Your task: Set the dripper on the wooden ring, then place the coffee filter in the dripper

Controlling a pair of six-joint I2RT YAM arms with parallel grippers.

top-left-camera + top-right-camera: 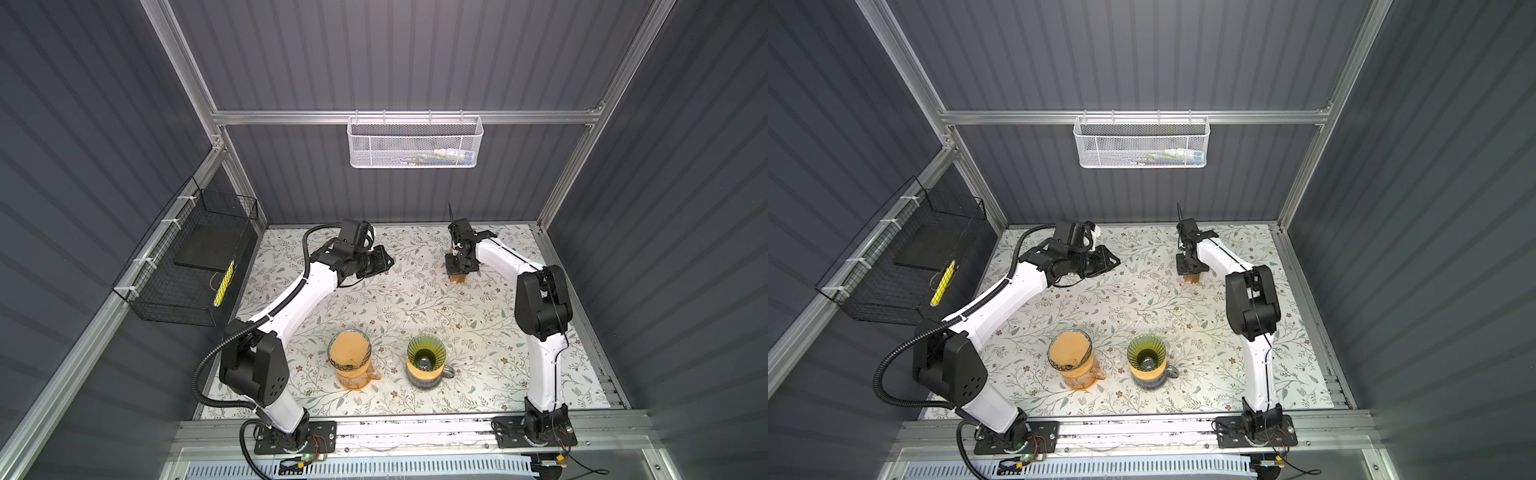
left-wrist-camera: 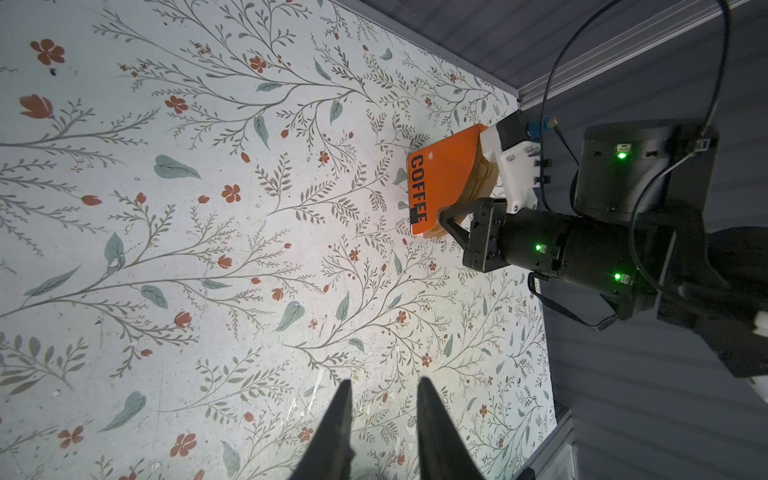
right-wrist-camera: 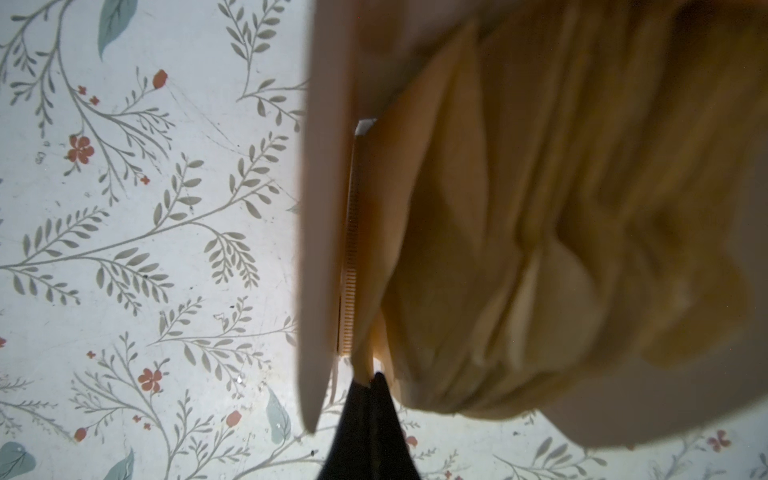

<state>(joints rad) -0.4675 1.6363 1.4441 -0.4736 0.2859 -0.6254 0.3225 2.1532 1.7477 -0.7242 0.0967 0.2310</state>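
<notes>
Both top views: right gripper [image 1: 459,275] is down in the coffee filter [image 1: 460,282] stack at the back of the worktop [image 1: 415,299], well apart from the green dripper [image 1: 425,353]. Left wrist: left gripper [image 2: 384,382] slightly spread above the worktop. Right wrist: jaws pressed together, pinching a coffee filter edge.

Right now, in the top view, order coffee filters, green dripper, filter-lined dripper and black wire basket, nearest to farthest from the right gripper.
1. coffee filters: at the right gripper, back right.
2. green dripper: front centre.
3. filter-lined dripper: front left.
4. black wire basket: left wall.
</notes>
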